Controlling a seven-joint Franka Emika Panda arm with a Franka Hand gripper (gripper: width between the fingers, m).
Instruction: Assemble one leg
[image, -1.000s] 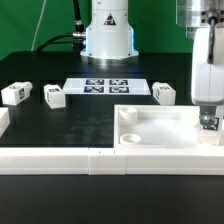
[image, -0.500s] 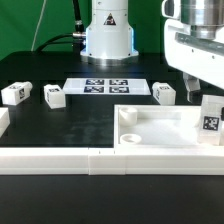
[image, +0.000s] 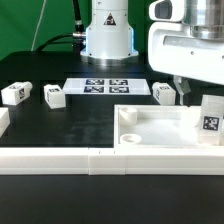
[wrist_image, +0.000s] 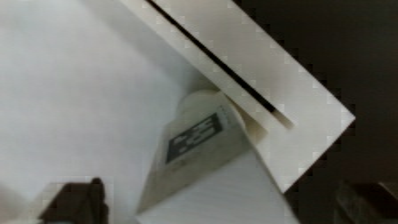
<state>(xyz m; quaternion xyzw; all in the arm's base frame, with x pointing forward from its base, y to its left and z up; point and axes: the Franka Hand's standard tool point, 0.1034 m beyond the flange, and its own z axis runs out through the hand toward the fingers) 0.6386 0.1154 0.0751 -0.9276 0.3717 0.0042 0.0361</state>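
Note:
One leg (image: 210, 118), a white post with a black-and-white tag, stands upright in the near right corner of the large white panel (image: 150, 131). My gripper (image: 185, 92) hangs right over it, open and holding nothing. In the wrist view the same leg (wrist_image: 214, 150) shows below, between my dark fingers (wrist_image: 75, 200), beside the panel's raised rim (wrist_image: 249, 60). Three more legs lie on the black table: two at the exterior view's left (image: 14, 93) (image: 53, 96) and one behind the panel (image: 164, 93).
The marker board (image: 105, 86) lies at the back centre in front of the robot base (image: 108, 35). A long white rail (image: 60, 160) runs along the front edge, with a white piece (image: 4, 125) at the exterior view's left.
My gripper was open above the leg at the panel's right corner. It has turned in place, still open. The leg stays standing there.

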